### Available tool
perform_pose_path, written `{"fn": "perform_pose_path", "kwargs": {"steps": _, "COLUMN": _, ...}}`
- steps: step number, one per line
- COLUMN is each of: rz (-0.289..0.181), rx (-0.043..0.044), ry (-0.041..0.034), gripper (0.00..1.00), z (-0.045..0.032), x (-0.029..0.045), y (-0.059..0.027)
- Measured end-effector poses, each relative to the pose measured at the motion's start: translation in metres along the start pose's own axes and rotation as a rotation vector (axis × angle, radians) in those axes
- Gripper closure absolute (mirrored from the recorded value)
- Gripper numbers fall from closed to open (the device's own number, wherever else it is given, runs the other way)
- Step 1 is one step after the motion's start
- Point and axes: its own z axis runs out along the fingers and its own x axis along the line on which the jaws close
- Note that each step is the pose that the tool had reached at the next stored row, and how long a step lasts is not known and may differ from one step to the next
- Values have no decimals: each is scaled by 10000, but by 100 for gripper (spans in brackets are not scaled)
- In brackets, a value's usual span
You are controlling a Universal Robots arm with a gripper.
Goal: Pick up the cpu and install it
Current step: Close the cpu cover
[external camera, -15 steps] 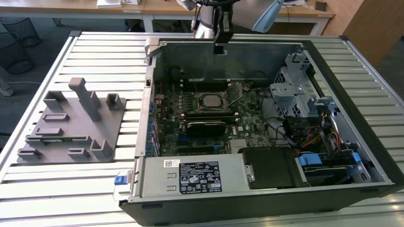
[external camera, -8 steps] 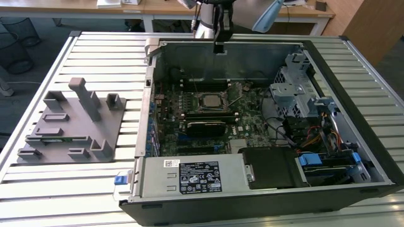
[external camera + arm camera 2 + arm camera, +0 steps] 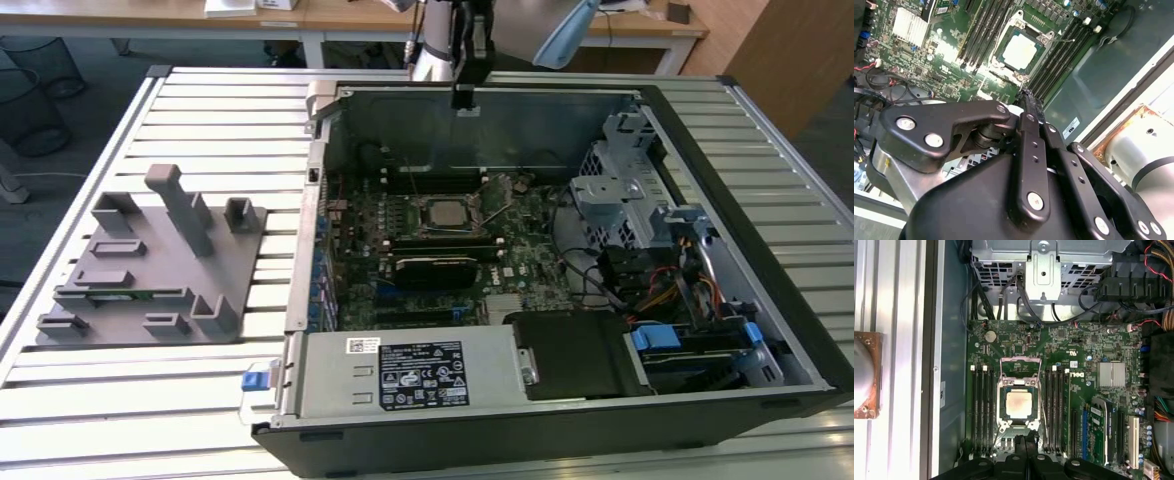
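The cpu (image 3: 442, 211) is a small square chip with a pale metal top. It lies flat in the motherboard socket inside the open computer case (image 3: 307, 200). Both wrist views look down on the cpu (image 3: 1020, 51) (image 3: 1018, 404), with the socket's metal hold-down frame (image 3: 1020, 371) swung open beside it. My gripper (image 3: 463, 100) hangs above the case's far wall, well clear of the board. Its black fingers meet at the tips (image 3: 1029, 97) (image 3: 1023, 442) with nothing between them.
A grey moulded fixture (image 3: 147, 260) sits on the slatted table at the exterior view's left. Inside the case are memory slots (image 3: 981, 410) on both sides of the socket, a metal drive cage (image 3: 621, 190), cable bundles (image 3: 667, 290) and the power supply (image 3: 400, 370).
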Motion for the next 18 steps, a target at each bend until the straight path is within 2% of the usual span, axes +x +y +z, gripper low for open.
{"fn": "perform_pose_path", "kwargs": {"steps": 18, "rz": 0, "rx": 0, "ry": 0, "gripper": 89, "z": 28, "x": 0, "y": -1}}
